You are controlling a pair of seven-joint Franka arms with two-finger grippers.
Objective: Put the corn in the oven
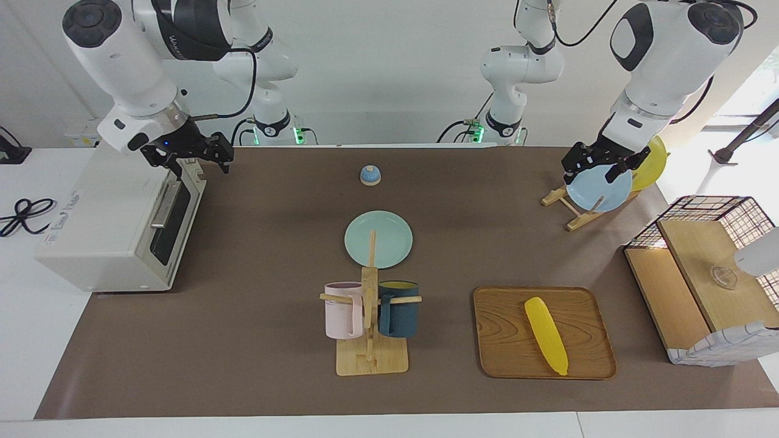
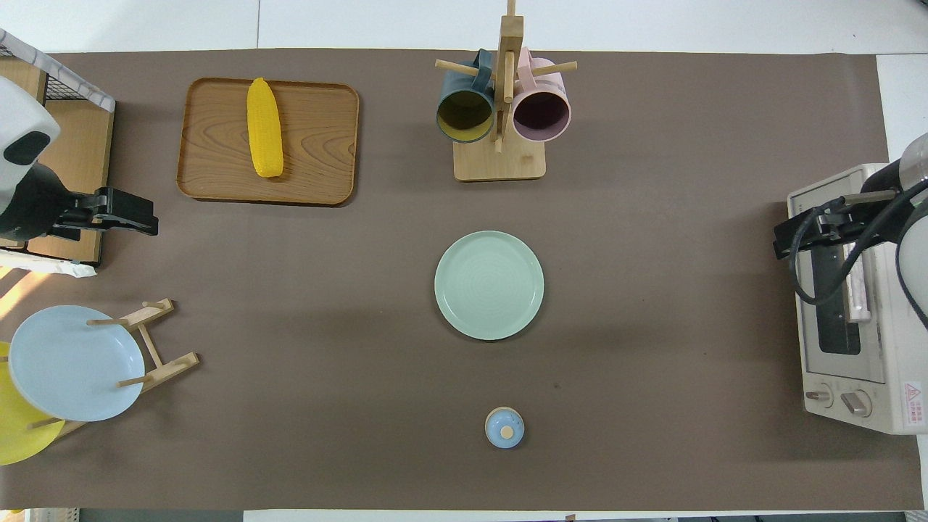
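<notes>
**Oven door first, corn waiting on its tray**

We see the right gripper (image 1: 193, 159) at the top edge of the boxy off-white toaster oven (image 1: 91, 243), right by the metal bar handle (image 1: 165, 204) of its dark glass door. That placement makes sense to us: the door looks closed, and nothing can go inside until it is pulled down. The fingers are apart, not closed around the bar; in the overhead view the arm's cable and wrist cover the spot.

The bright yellow ribbed toy corn cob (image 1: 546, 335) lies untouched on the rounded wooden tray (image 1: 499, 328), toward the left arm's end of the table and farther from the robots than the mint-green round plate (image 1: 378, 238). It rests diagonally, one end at the tray's rim, which should still leave room for fingers on both sides.

The left gripper (image 1: 599, 165) waits between the tray and the pale blue plate (image 1: 599, 190) standing in the wooden rack (image 1: 563, 198); its fingers appear spread, though we hedge on that. We judge it the natural arm to fetch the corn, since the tray sits on its end, while the oven stands at the right arm's end.
</notes>
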